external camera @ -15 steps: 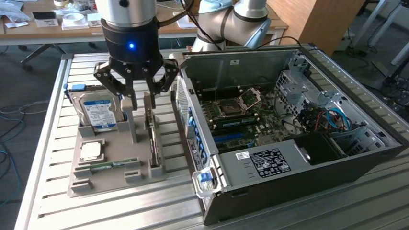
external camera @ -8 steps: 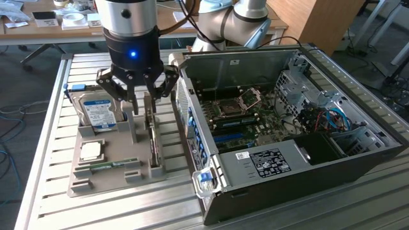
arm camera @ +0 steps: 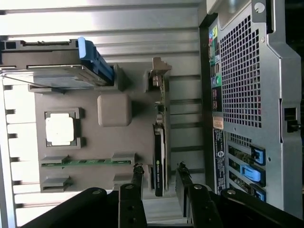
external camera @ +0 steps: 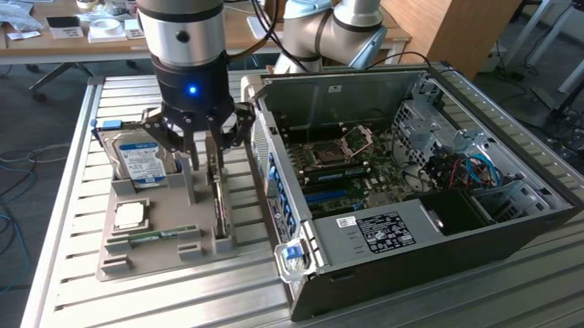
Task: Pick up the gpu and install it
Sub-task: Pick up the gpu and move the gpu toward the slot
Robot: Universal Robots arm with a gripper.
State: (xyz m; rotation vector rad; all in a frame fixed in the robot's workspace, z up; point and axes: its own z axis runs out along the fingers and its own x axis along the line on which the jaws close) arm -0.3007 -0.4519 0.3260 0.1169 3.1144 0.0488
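**Pincer (arm camera: 160, 170) released, straddling the gpu (arm camera: 159, 156) in its tray**

My pincer hangs part open, one finger on either side of the gpu and gripping nothing. The card stands on edge in a slot of the grey tray (external camera: 150, 263) on the surface (external camera: 182, 301). I judge it light and stiff but fragile, with black faces that are likely slick. I'd pinch the two flat faces along the upper edge, clear of the metal bracket end and the contact edge. Further along the tray stands the hard drive (external camera: 141, 160), and the open computer case (external camera: 429, 205) sits just beside the tray.
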